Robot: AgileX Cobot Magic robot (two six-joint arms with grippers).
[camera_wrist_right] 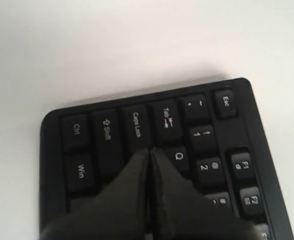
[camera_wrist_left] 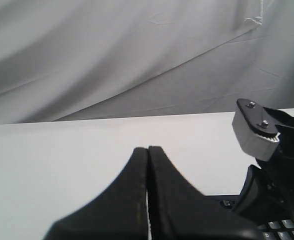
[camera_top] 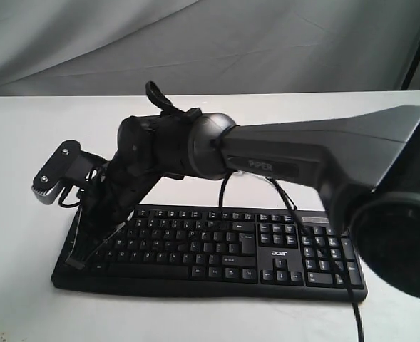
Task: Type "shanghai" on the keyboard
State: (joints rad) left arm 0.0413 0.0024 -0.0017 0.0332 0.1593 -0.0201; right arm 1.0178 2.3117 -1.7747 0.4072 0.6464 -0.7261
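Probably pressing "a": right gripper (camera_wrist_right: 149, 151), tips pressed together, beside Caps Lock (camera_wrist_right: 137, 125) on wide black plastic keyboard (camera_top: 224, 246). Next: lift, travel toward number pad (camera_top: 316, 253).

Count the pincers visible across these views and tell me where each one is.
2. The right pincer, shut, hangs over the Caps Lock end of the keyboard. The left pincer, shut, is above the white table just off that end.

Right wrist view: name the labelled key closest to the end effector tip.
Caps Lock: the shut right end effector tip meets its edge; Tab and Q lie just aside.
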